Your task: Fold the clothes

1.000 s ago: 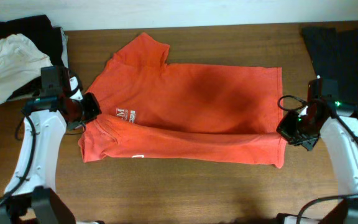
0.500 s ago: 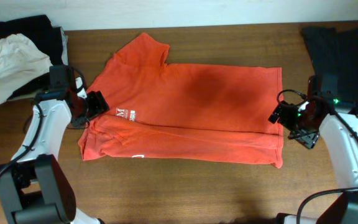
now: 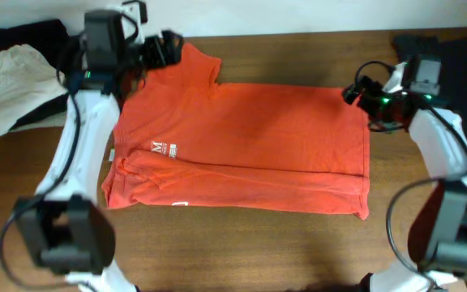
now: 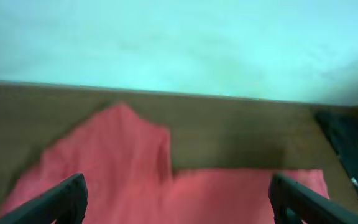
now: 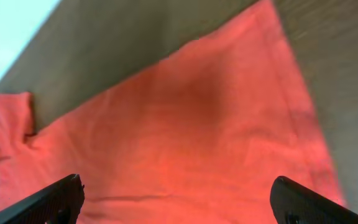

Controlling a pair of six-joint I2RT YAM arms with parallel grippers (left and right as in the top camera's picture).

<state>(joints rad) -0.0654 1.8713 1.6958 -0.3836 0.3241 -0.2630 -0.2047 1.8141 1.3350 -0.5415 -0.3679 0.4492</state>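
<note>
Orange shirt lies flat mid-frame on wooden table, lower part folded over in a band, one sleeve poking to upper left. Left gripper at top left, just by that sleeve, fingers wide apart, nothing between. Right gripper at shirt's upper right corner, fingers also spread, empty. Clothes pile far upper left, dark garment upper right

Shirt flat mid-table, near edge folded over onto itself. Clothes pile at far-left corner — another garment far right. Left gripper at the far sleeve, right gripper at the shirt's far-right corner.
</note>
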